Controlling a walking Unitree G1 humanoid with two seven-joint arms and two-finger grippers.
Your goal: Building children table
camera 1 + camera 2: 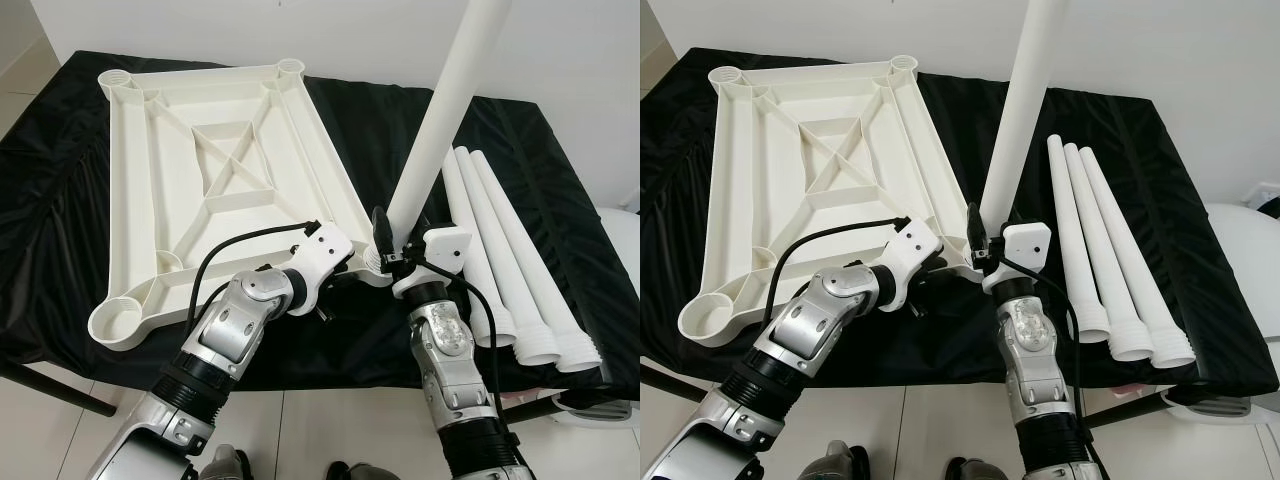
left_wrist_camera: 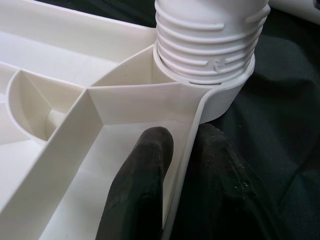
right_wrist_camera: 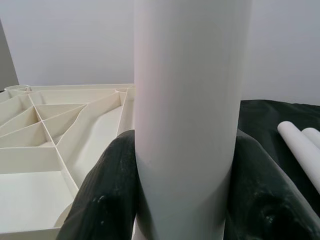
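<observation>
I see both my silver arms reaching forward, elbows bent. My left gripper point(image 2: 175, 165) angles in toward the right, its jaws pinched on a thin white wall. My right gripper point(image 3: 185, 195) points forward, jaws clamped around an upright white tube.

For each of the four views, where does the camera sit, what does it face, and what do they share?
Left eye: on the head, looking down at the tabletop, three spare legs and both arms.
Right eye: same scene beside it.
Left wrist: along the left tool, whose fingers pinch the tabletop rim by the corner socket.
Right wrist: along the right tool, clamping the upright leg.
Shared: that leg in the socket.
</observation>
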